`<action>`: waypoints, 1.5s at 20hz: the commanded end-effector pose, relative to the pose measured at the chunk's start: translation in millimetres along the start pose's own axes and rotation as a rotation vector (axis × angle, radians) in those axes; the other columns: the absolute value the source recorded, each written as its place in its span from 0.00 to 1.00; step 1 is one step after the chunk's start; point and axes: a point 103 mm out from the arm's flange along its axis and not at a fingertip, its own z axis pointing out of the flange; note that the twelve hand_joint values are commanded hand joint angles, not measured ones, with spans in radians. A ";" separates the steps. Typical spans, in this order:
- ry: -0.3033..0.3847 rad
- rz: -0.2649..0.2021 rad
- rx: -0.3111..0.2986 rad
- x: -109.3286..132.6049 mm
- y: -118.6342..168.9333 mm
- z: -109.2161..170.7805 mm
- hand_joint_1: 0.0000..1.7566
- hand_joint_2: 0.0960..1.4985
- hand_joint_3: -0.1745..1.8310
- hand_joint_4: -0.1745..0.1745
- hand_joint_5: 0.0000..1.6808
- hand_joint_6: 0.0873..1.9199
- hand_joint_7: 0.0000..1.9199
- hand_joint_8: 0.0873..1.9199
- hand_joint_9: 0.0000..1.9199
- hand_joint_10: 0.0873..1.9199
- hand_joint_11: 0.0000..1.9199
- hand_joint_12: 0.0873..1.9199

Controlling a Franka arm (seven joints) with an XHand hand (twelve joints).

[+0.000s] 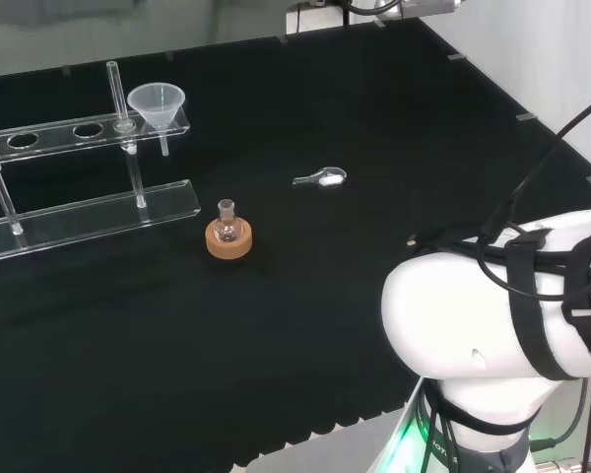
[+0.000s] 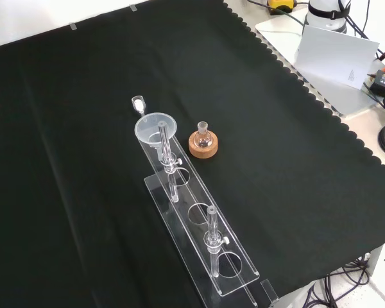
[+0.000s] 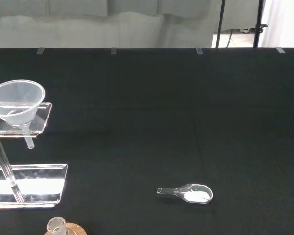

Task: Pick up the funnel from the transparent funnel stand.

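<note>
At the end hole of the transparent funnel stand (image 1: 89, 128), the funnel (image 1: 157, 102) sits upright with its stem hanging through, apart from the small flask on its cork ring (image 1: 229, 239) and the little scoop (image 1: 322, 178) lying on the desk (image 1: 394, 118). Nothing has hold of the funnel, so the approach looks not yet begun, and I cannot tell how the fingers are set. Next, the hand would need to reach the funnel's rim, close round the cone and lift straight up so the stem clears the hole.
</note>
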 end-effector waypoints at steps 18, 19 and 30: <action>-0.006 0.047 0.011 3.1 36.3 15.9 0.00 0.79 0.29 0.53 0.14 0.00 0.02 0.25 0.12 0.30 0.09 0.68; -0.006 0.047 0.013 1.9 42.2 18.2 0.00 0.79 0.29 0.53 0.14 0.00 0.02 0.25 0.12 0.30 0.09 0.68; -0.003 -0.070 0.053 24.2 120.5 50.5 0.00 0.79 0.28 0.53 0.15 0.00 0.02 0.25 0.12 0.30 0.09 0.68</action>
